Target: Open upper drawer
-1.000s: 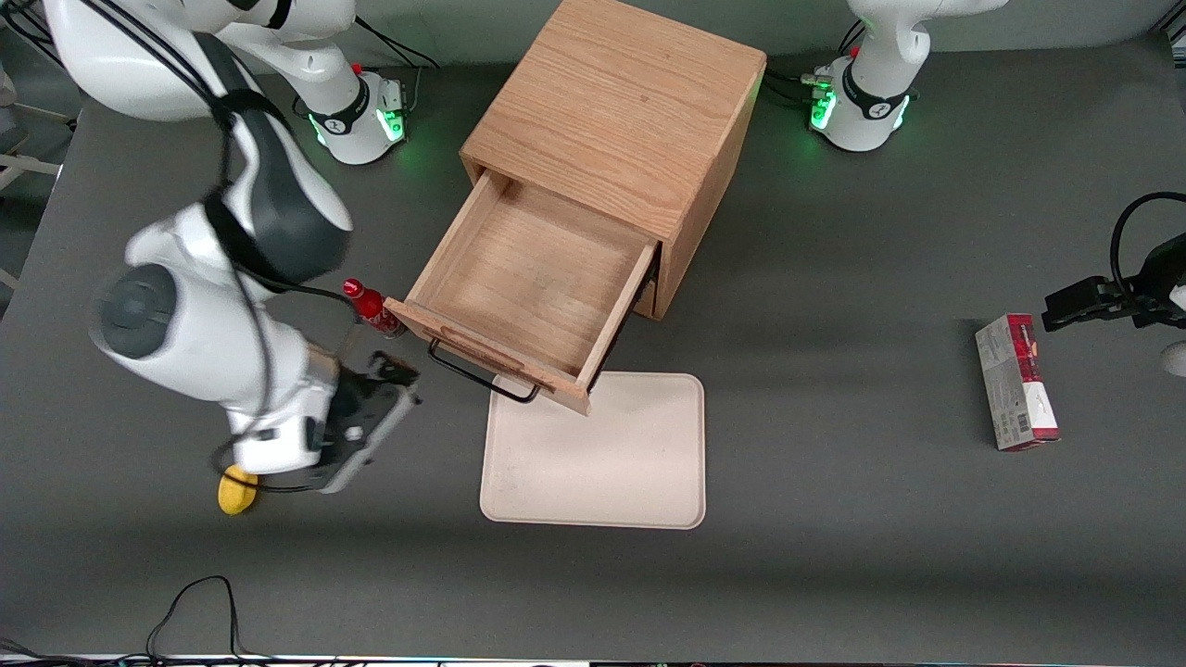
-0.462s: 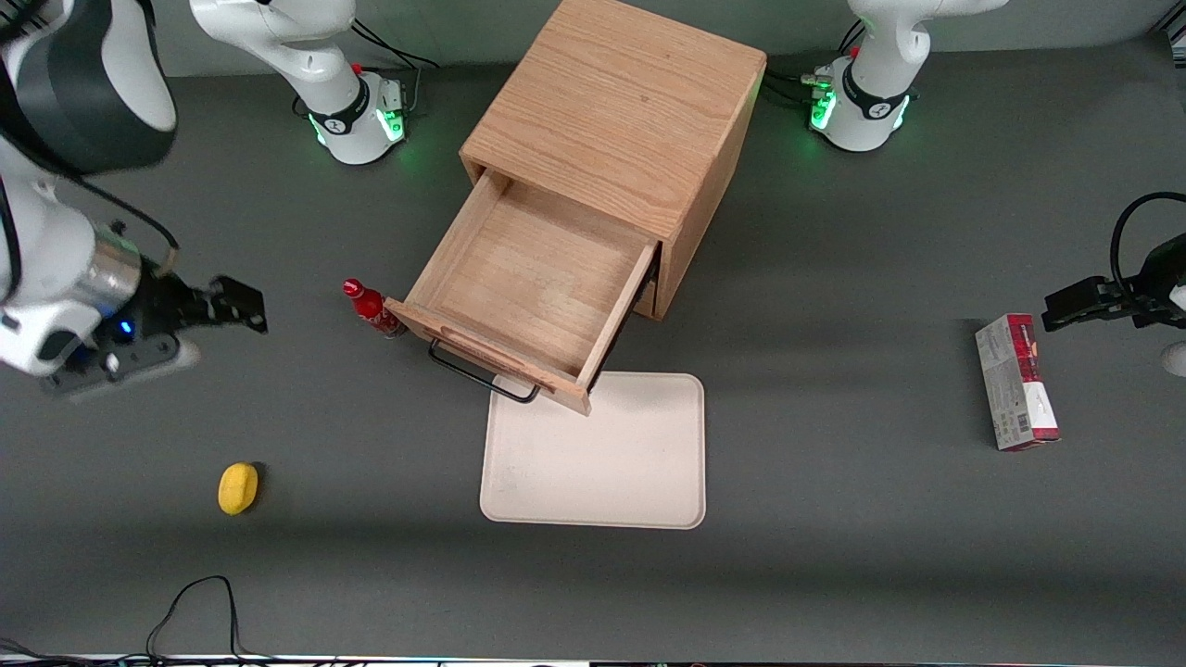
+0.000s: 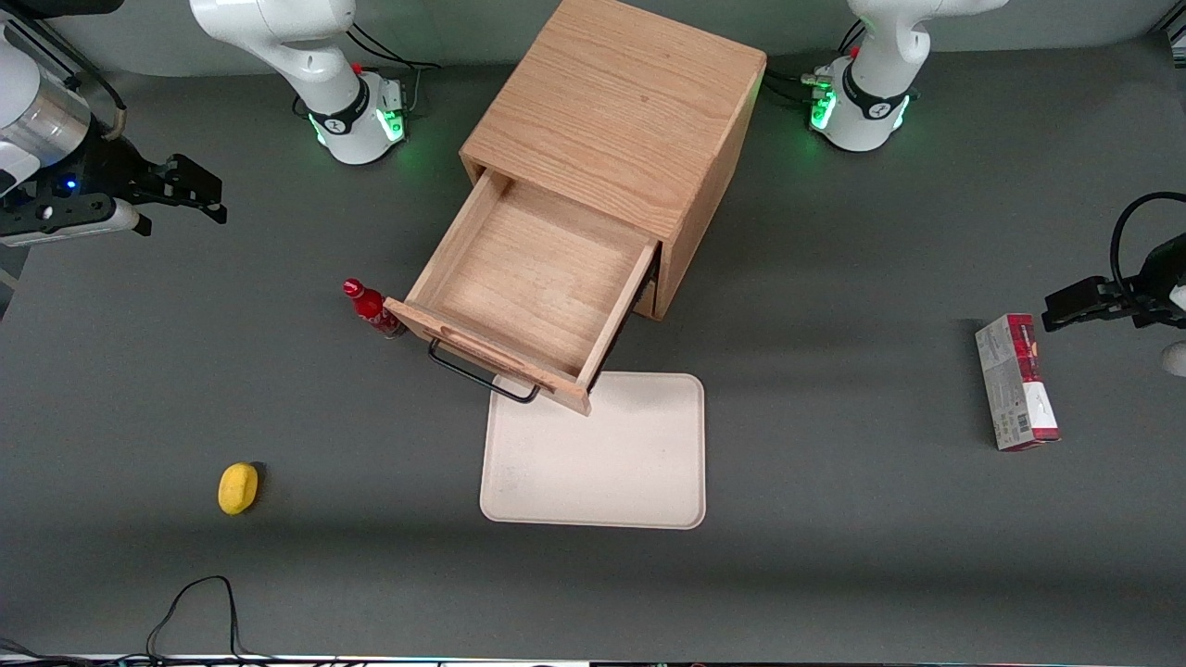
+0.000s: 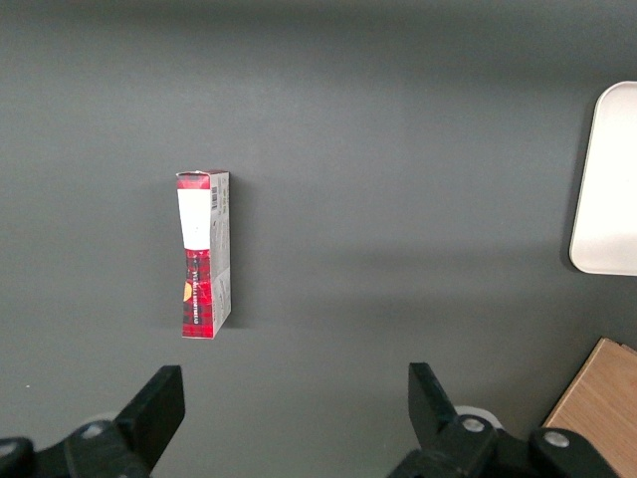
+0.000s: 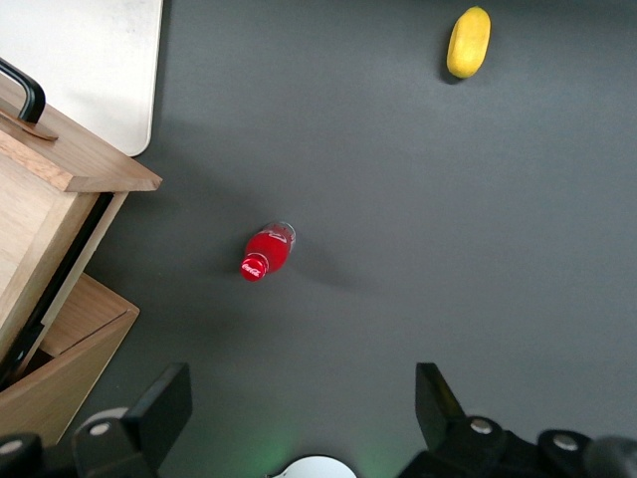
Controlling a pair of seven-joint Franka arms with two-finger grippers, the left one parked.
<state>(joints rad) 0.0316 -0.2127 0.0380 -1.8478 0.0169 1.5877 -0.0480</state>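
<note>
Gripper (image 3: 202, 190) hangs at the front view's upper left, fingers spread wide, holding nothing. Drawer (image 3: 533, 278) sits mid-frame, pulled well out of the cabinet (image 3: 616, 111). Looks like stiff, light wood; grab the thin black handle (image 3: 482, 375).

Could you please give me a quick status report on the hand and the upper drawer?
Hand open, empty, raised toward the working arm's end of the table. Upper drawer pulled out, empty. Red bottle stands beside the drawer front; nothing blocking.
</note>
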